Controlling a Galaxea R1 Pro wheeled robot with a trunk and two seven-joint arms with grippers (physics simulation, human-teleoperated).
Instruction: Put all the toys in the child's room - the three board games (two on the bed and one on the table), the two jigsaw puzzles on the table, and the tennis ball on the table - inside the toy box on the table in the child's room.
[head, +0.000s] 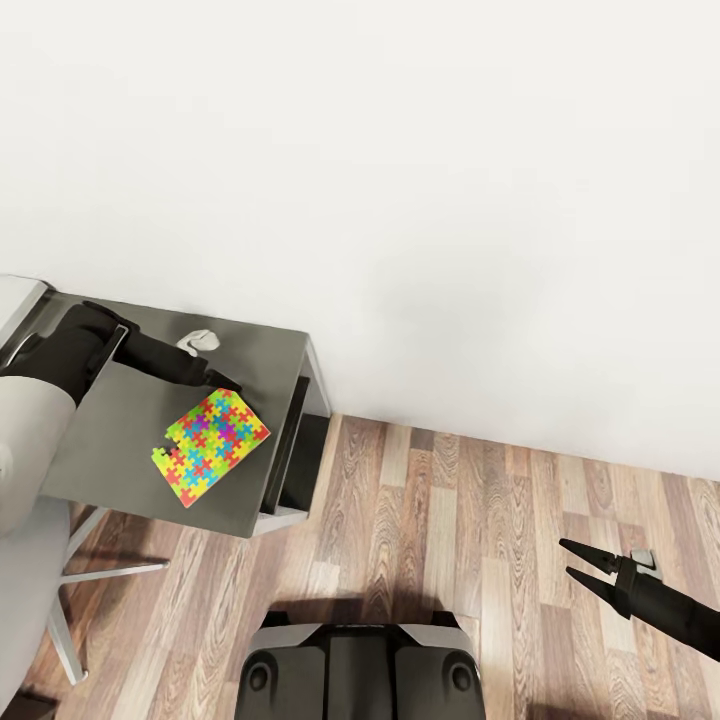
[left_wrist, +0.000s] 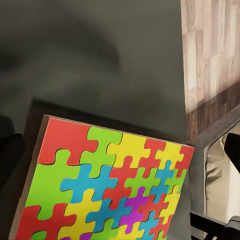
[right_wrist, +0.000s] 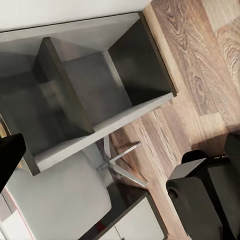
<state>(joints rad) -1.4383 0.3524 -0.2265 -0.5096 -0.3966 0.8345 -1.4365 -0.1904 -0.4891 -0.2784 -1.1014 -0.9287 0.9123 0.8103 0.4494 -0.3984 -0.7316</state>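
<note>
One jigsaw puzzle (head: 211, 447) lies flat on the dark grey side unit of the bench (head: 110, 440), turned at an angle, its near corner close to the unit's front edge and its right corner a little short of the right edge. In the left wrist view the puzzle (left_wrist: 107, 185) shows large, its straight border lying on the dark top. The small white thing seen near the back edge of the unit by the wall (head: 400, 180) is part of the left arm.

The left gripper (head: 226, 383) reaches over the unit, its tip just above the puzzle's far corner; how far its jaws stand apart cannot be told, nor whether they touch the puzzle. The right gripper (head: 578, 561) hangs well apart over the wooden floor (head: 440, 520), jaws spread and holding nothing.

The unit's right side holds open shelf compartments (right_wrist: 100, 95), two seen in the right wrist view. The bare floor right of the unit leaves wide room. One white chair (head: 40, 560) stands at the unit's left front.
</note>
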